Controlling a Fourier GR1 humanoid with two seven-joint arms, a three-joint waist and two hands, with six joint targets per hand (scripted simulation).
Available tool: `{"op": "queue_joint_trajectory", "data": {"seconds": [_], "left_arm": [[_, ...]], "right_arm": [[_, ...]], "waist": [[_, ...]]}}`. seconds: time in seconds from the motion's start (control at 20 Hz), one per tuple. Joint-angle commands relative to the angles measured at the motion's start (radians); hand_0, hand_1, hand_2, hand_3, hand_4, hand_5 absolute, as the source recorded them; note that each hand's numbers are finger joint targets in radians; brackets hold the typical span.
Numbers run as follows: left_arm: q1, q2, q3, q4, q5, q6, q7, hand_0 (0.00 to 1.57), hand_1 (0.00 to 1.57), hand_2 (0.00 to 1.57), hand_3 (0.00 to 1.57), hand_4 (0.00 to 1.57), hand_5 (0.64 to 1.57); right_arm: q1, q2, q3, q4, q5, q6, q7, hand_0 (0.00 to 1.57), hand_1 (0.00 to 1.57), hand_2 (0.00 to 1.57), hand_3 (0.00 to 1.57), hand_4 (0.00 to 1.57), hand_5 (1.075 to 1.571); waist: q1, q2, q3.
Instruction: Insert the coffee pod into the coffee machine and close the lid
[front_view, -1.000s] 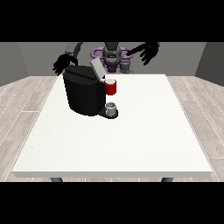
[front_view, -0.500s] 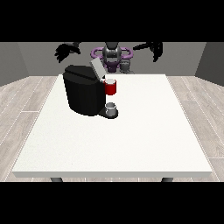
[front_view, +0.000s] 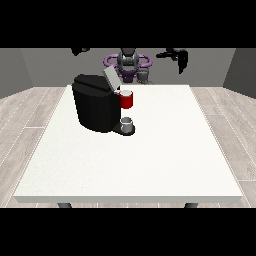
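Coffee machine (front_view: 97, 107) — lid (front_view: 111, 78) up, seemingly — on table (front_view: 150, 160).

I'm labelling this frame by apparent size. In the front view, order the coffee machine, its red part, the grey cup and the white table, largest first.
1. white table
2. coffee machine
3. red part and grey cup: they look about alike, so I won't rank them.

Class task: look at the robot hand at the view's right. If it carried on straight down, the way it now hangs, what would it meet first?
Probably the large white table: the robot hand hangs fingers-down with nothing visible beneath it, though depth is unclear.
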Motion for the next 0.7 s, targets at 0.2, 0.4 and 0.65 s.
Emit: {"op": "queue_joint_trajectory", "data": {"seconds": [0.2,0.4,0.65], "left_arm": [[0.106,-0.053,-0.052,-0.149,0.054,-0.035,-0.013,0.00,0.00,0.00,0.00,0.20,1.571],[0.175,-0.040,-0.081,-0.267,0.088,0.000,0.024,0.00,0.00,0.00,0.00,0.00,1.571],[0.205,-0.013,-0.085,-0.330,0.166,-0.047,0.064,0.00,0.00,0.00,0.00,0.00,1.571]], "right_arm": [[-0.093,0.001,0.041,-0.002,0.043,0.014,0.014,0.00,0.00,0.00,0.00,0.14,1.571],[-0.120,-0.019,0.049,-0.045,0.028,0.078,0.052,0.00,0.00,0.00,0.00,0.16,1.571],[-0.197,0.002,0.032,0.039,0.031,0.063,0.035,0.00,0.00,0.00,0.00,0.00,1.571]], "waist": [[0.085,0.057,0.0003],[0.027,0.090,0.0002],[0.077,0.149,0.0001]]}}
